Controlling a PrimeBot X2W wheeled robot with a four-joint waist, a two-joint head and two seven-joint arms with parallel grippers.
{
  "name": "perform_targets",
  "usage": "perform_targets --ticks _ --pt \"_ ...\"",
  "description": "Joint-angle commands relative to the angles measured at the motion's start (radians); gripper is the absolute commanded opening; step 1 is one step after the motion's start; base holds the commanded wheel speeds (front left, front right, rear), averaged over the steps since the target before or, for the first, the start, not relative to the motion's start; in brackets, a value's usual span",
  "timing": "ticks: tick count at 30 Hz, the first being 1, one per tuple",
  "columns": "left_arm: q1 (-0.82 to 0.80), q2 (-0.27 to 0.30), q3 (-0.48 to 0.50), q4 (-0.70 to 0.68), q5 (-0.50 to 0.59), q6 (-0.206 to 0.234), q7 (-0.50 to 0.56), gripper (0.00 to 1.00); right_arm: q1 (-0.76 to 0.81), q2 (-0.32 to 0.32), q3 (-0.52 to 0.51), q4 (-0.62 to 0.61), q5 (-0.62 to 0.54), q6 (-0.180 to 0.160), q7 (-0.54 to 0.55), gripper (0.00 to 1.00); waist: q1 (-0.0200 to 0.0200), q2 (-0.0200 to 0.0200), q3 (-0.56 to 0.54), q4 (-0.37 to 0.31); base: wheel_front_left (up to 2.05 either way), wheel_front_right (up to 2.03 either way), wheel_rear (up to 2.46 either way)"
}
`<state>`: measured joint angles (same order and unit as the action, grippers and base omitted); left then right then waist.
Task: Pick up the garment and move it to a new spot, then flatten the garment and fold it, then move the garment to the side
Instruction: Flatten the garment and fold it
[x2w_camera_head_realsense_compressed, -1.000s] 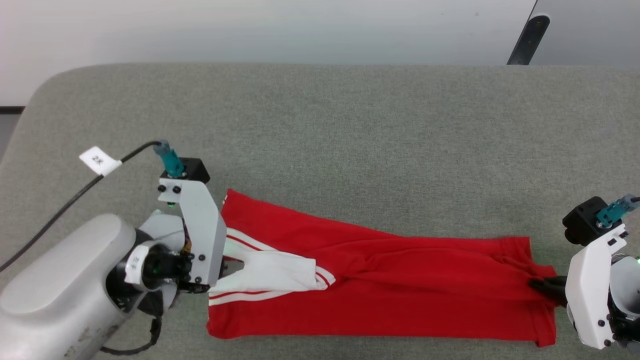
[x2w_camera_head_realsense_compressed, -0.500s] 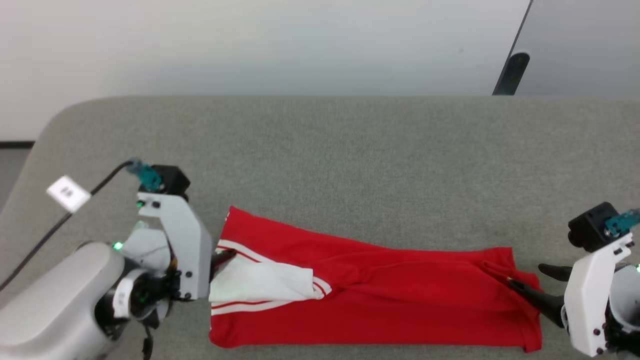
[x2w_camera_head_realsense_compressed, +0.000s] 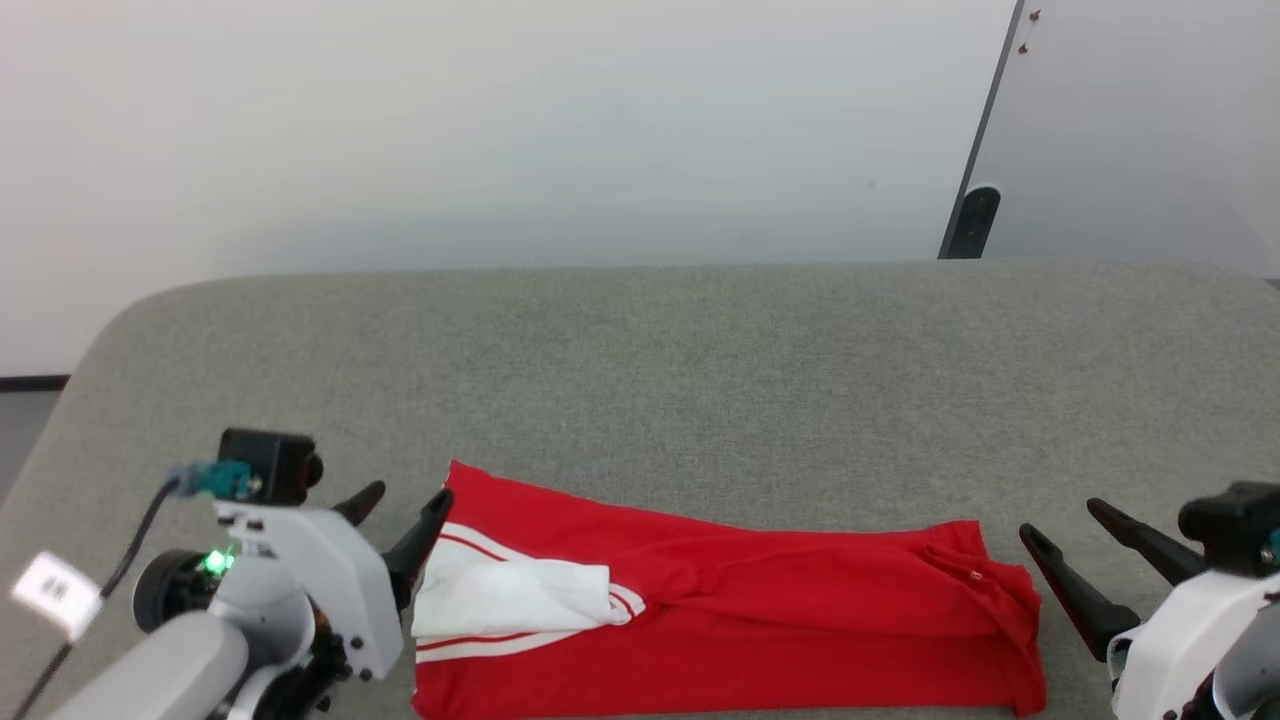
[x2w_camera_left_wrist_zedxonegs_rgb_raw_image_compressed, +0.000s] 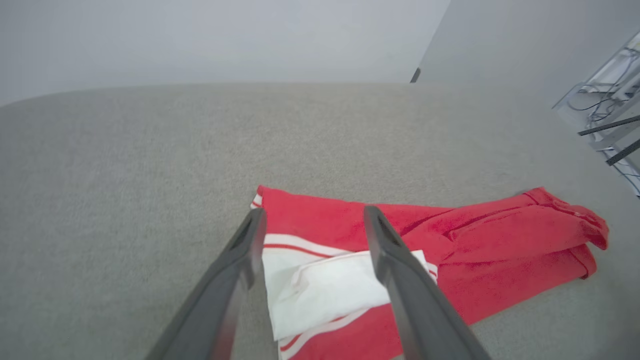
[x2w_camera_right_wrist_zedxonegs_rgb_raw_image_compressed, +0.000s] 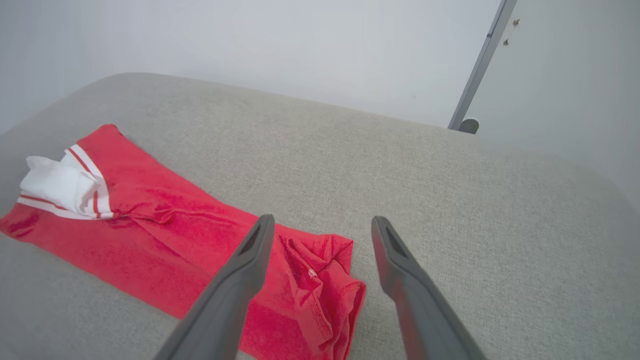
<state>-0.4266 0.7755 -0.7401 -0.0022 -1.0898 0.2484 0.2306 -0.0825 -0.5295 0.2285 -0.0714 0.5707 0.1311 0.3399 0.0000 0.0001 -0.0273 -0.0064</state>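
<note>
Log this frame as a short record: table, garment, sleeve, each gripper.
table: grey, fabric-covered
garment: red T-shirt lying folded into a long band, right end bunched
sleeve: white, folded on top at the left end
left gripper: open, at the left end, holding nothing
right gripper: open, just off the right end, holding nothing

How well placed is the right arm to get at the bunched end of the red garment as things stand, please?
Probably yes: the right end effector stands open beside the bunched end of the garment, apart from it, with bare grey surface between them and nothing blocking.
</note>
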Motion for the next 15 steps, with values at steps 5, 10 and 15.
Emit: perform_targets --ticks 5,10,15 --pt "0.092 -0.009 0.032 0.042 0.075 -0.032 -0.238 1.00 0.057 0.044 -0.057 0.044 -0.056 -0.001 -0.131 1.00 0.0000 -0.0001 -0.024 -0.007 0.00 0.00 0.00" --pt "0.166 -0.029 0.069 0.087 0.095 -0.043 -0.418 1.00 0.093 0.060 -0.094 0.080 -0.062 -0.001 -0.163 1.00 0.0000 -0.0001 -0.034 -0.001 0.00 0.00 0.00" --pt "0.234 -0.052 0.120 0.116 0.139 -0.039 -0.488 1.00 0.113 0.068 -0.129 0.121 -0.040 -0.001 -0.118 1.00 0.0000 -0.0001 -0.036 0.016 0.00 0.00 0.00"
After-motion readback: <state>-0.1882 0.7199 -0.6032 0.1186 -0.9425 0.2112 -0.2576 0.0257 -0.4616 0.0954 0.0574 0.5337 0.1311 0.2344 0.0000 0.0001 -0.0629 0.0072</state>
